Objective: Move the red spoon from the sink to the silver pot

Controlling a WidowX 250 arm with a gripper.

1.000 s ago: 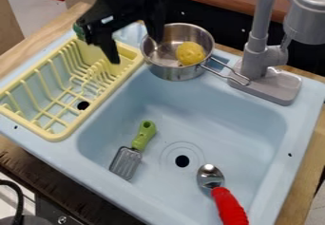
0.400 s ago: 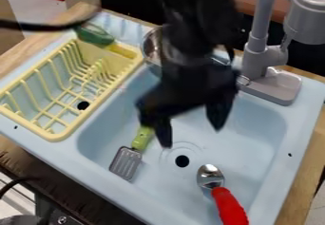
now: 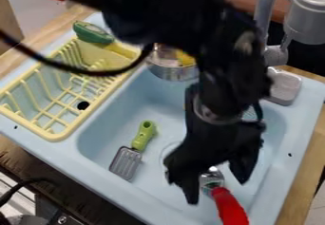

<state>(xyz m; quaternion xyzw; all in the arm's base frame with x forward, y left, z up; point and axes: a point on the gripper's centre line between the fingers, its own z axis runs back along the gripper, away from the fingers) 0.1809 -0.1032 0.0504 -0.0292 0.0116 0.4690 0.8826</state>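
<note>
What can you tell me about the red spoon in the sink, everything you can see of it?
The spoon has a thick, bright red handle and a shiny, silvery head that looks like metal. It lies in the light blue sink, head pointing towards the faucet side, handle running to the view's bottom edge. The black pincer hangs open over the head, hiding part of it. Whether they touch, I can't tell.

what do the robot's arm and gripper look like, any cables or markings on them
The arm is black, with a pale patch on one side and a thin black cable that curves out to the left of the view. A greyish ring sits just above the gripper, which is black too, with two angular fingers tapering towards their tips.
</note>
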